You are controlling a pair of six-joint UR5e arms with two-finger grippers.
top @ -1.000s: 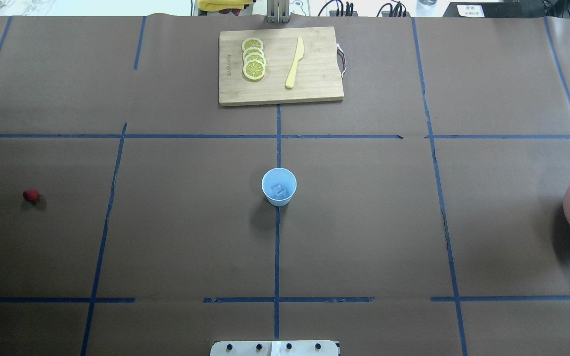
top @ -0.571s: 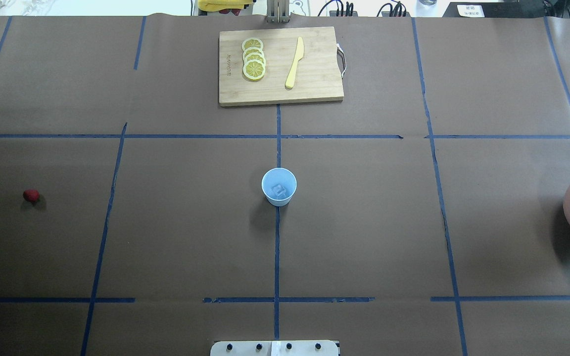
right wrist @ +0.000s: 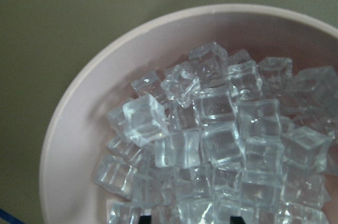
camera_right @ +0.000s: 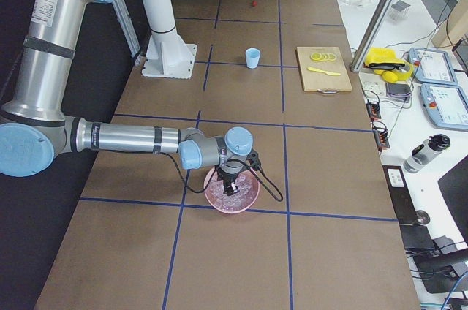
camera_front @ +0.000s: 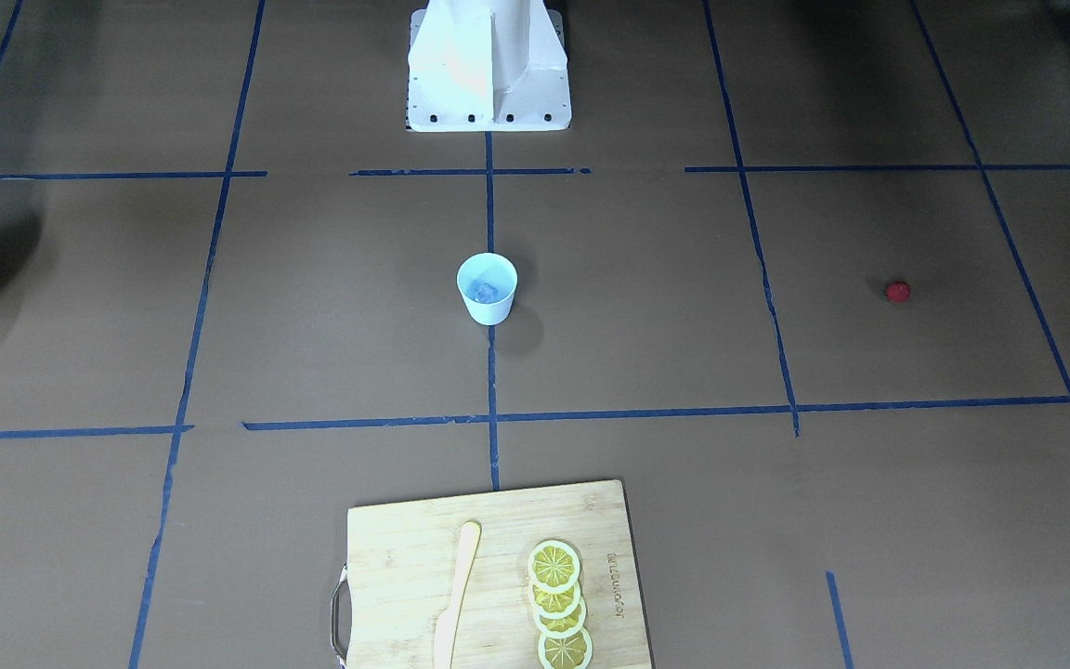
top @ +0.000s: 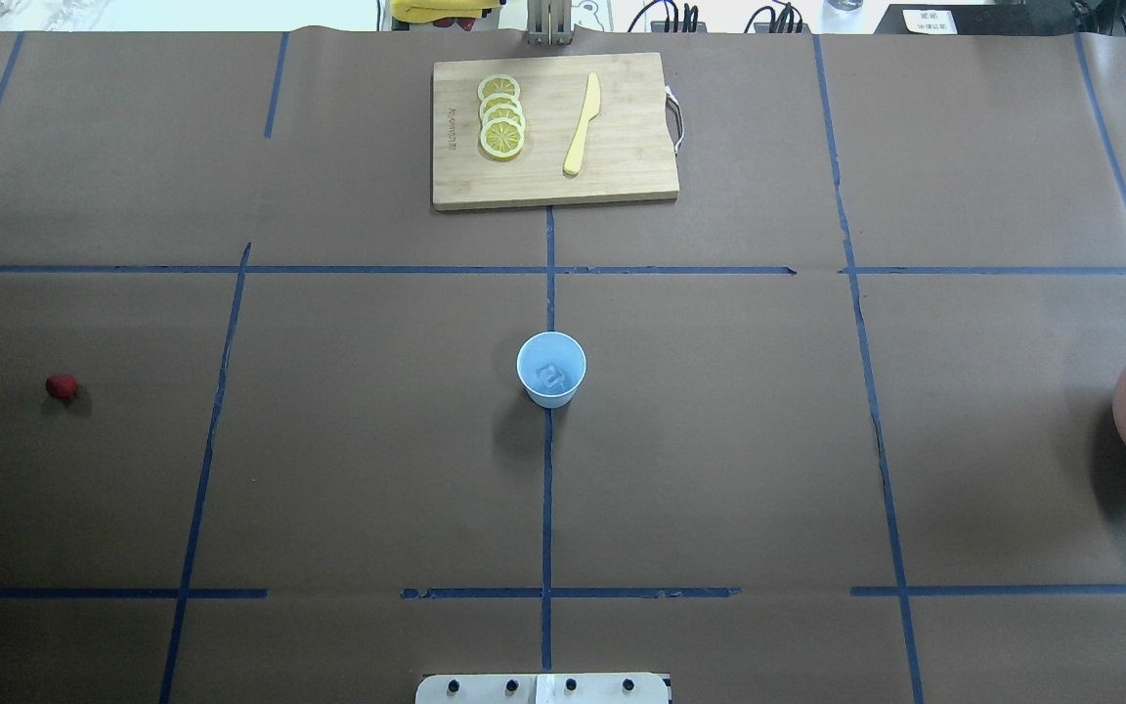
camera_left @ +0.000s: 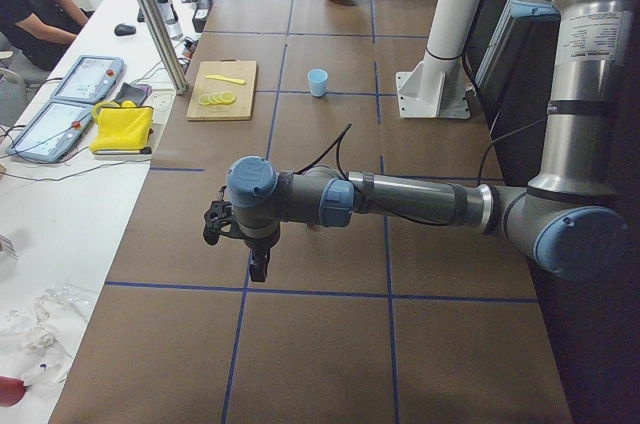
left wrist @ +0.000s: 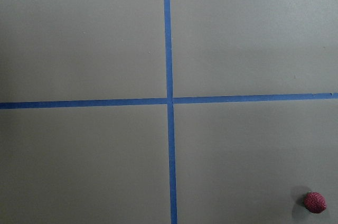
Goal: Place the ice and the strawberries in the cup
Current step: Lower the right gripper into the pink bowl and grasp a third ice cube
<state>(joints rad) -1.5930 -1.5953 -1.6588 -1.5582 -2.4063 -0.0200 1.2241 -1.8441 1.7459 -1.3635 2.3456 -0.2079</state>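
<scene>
- Progress stood partway: one ice cube (top: 551,374) lay inside the cup (top: 551,369), which stood at the middle of the table (top: 719,440).
- The strawberry (top: 62,387) lay on the table on my left side, well apart from the cup, so that step remained.
- My right gripper (right wrist: 190,218) hung over the bowl (right wrist: 79,108) of ice (right wrist: 222,139), fingertips (right wrist: 236,218) apart among the cubes, clamping nothing I could see.
- My left gripper (camera_left: 258,262) hovered near the strawberry. I could not tell whether its jaws were apart or together.
</scene>
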